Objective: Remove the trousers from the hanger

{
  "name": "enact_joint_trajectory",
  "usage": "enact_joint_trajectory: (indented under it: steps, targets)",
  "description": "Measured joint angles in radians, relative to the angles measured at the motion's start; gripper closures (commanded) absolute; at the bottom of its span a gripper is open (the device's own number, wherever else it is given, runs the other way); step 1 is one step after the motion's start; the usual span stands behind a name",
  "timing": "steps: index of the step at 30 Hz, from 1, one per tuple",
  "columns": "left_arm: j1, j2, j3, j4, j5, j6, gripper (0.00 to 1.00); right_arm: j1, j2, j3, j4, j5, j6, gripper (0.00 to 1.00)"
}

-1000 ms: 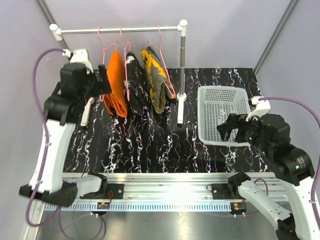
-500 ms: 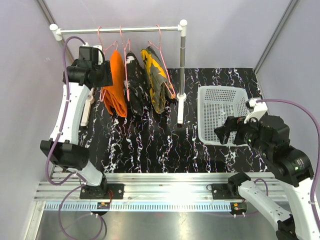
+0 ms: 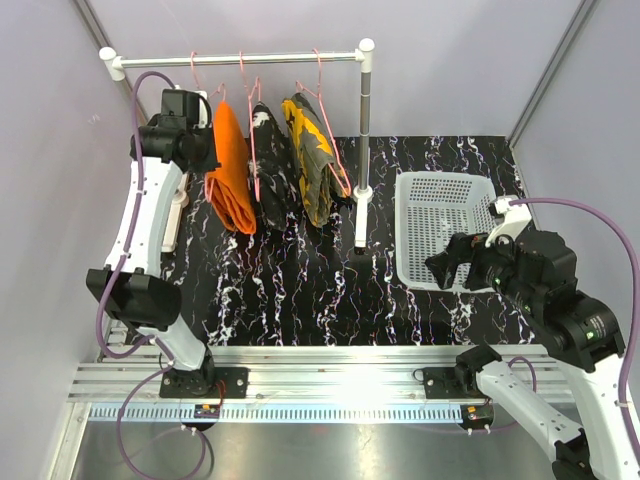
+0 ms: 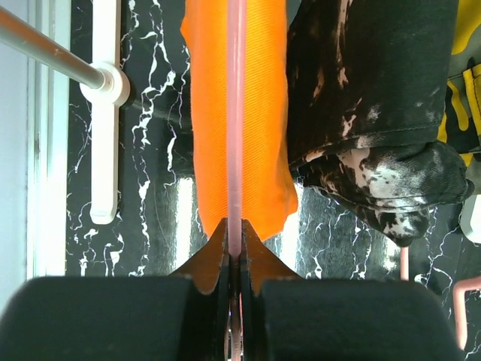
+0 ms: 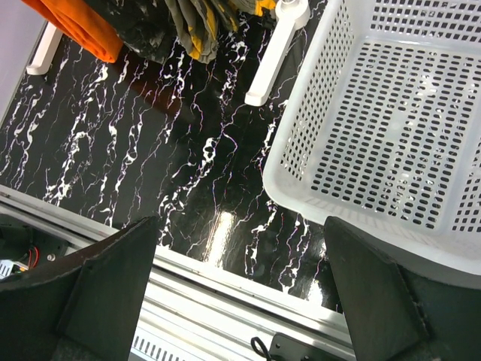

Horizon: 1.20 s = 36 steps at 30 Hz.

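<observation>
the trousers (image 3: 268,140) hang folded under the rail (image 3: 270,60), three in a row: a plain orange pair (image 3: 228,175) at the rail's left end, a black white-specked pair (image 3: 268,185) mid-rail, and an olive camouflage pair (image 3: 312,160) nearest its right post. they look soft, light and limp, and would probably slide off if drawn by the hanging fold. the left gripper (image 4: 234,256) is pinched on the orange pair's pink hanger (image 4: 236,113) below the rail. the right gripper (image 5: 240,226), fingers wide apart, hovers well right of the rail by the white basket (image 3: 450,230).

Left pincer (image 4: 234,226) pinched closed, right pincer (image 5: 240,226) spread wide
</observation>
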Motion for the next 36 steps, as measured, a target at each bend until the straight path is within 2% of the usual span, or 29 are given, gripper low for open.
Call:
enact_joint_trajectory:
  steps: [7, 16, 25, 31, 36]
  targets:
    - [0.001, -0.017, 0.008, 0.011, 0.000, -0.008, 1.00, 0.000, 0.000, -0.020, 0.012, -0.001, 0.004, 0.01]
    - [0.002, -0.169, -0.009, 0.096, 0.011, -0.053, 1.00, 0.000, -0.029, -0.042, 0.068, -0.026, 0.011, 0.01]
    - [0.002, -0.210, -0.026, 0.213, 0.038, -0.075, 1.00, 0.000, -0.022, -0.036, 0.134, -0.031, 0.002, 0.01]
    - [0.002, -0.254, -0.072, 0.260, 0.047, -0.092, 1.00, 0.000, 0.089, 0.074, 0.173, -0.086, -0.010, 0.01]
    - [0.001, -0.389, -0.163, 0.245, 0.042, -0.110, 1.00, 0.004, 0.303, 0.280, 0.223, -0.174, -0.013, 0.01]
